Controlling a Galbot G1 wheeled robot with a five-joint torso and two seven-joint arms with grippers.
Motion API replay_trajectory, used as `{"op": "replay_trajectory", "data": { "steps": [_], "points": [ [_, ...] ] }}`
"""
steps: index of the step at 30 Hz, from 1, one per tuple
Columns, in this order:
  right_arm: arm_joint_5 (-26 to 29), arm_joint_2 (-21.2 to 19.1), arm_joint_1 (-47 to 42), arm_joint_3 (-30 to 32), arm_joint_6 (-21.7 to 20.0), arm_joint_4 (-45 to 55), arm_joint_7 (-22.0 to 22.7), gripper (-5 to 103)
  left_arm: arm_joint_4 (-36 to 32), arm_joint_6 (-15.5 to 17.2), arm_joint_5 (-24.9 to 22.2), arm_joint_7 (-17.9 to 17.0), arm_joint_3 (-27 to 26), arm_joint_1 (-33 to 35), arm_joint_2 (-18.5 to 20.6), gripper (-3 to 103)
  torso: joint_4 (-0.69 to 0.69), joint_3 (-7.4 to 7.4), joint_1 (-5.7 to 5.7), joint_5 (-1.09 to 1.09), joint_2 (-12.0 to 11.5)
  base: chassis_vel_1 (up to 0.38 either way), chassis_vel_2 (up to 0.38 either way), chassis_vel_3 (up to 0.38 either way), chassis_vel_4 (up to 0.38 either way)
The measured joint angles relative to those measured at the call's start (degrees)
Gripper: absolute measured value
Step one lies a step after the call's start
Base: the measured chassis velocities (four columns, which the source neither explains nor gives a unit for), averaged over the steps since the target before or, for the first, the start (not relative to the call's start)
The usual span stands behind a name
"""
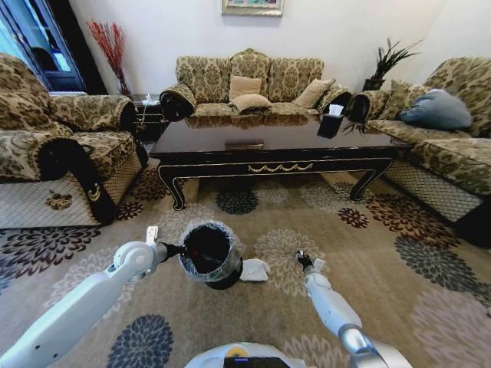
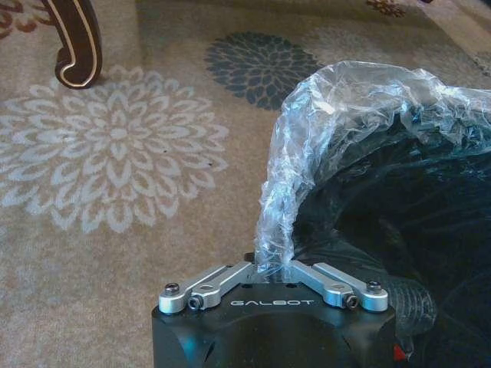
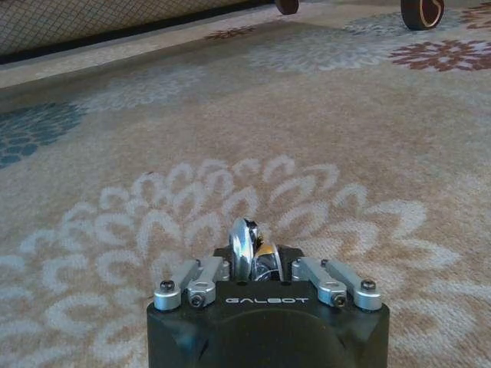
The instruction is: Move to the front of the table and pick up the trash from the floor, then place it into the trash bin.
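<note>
My left gripper (image 1: 170, 249) is shut on the rim of the trash bin (image 1: 209, 254), a black bucket lined with crinkly clear plastic, held tilted just above the floor (image 1: 383, 253). In the left wrist view the left gripper (image 2: 272, 268) pinches the bin's bag-covered rim (image 2: 307, 153). A crumpled white paper wad (image 1: 255, 270) lies on the carpet against the bin's right side. Low over the carpet to its right, my right gripper (image 1: 305, 261) is closing on a small shiny piece of trash (image 3: 245, 247). The dark table (image 1: 276, 146) stands ahead.
Patterned sofas flank the table: one on the left (image 1: 46, 153), one on the right (image 1: 453, 146), one behind (image 1: 253, 84). A curved table leg (image 2: 77, 42) stands beyond the bin. Open carpet (image 3: 307, 138) stretches ahead of the right gripper.
</note>
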Motion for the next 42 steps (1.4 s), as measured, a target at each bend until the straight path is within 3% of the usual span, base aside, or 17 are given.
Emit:
{"op": "replay_trajectory", "data": {
  "steps": [3,12,20,23,27,36,42],
  "points": [
    [-0.07,-0.10,-0.58,0.01,0.01,0.64,0.00,27,-0.08,0.00,0.04,0.00,-0.11,0.13,-0.04,0,0.00,0.00,0.00,-0.01,0.00,0.000,0.000,0.000,0.000],
    [-0.01,-0.02,-3.29,1.12,-0.85,4.04,0.55,27,-1.30,0.00,0.60,-0.17,-0.18,1.12,-0.53,0,0.01,0.00,0.00,0.00,0.00,0.000,0.000,0.000,0.000],
    [7.54,-4.70,-10.38,0.12,-3.52,21.79,2.96,27,-1.55,0.00,2.43,-1.16,1.32,1.26,-1.60,0,0.01,0.00,0.00,0.02,0.00,0.000,0.000,0.000,0.000],
    [7.94,-6.37,-13.35,0.51,-3.65,28.84,3.27,27,-1.59,0.00,2.84,-1.21,1.78,1.53,-2.05,0,-0.01,0.00,0.00,0.01,0.00,0.000,0.000,0.000,0.000],
    [6.35,-8.07,-18.66,1.62,-3.55,39.58,3.35,27,-2.11,0.00,3.14,-1.76,2.36,1.79,-2.32,0,0.00,0.00,0.00,-0.01,0.01,0.000,0.000,0.000,0.000],
    [-2.83,-8.36,-33.51,3.17,-1.19,62.72,2.98,27,-3.53,0.00,2.88,-2.67,3.43,2.07,-2.51,0,0.00,-0.01,0.00,-0.01,0.00,0.000,0.000,0.000,0.000],
    [-6.91,-7.36,-39.24,2.98,-0.33,71.63,2.64,27,-4.03,0.00,2.83,-3.07,3.90,2.62,-2.41,0,0.01,-0.01,0.00,0.00,0.00,0.000,0.000,0.000,0.000]
  ]
}}
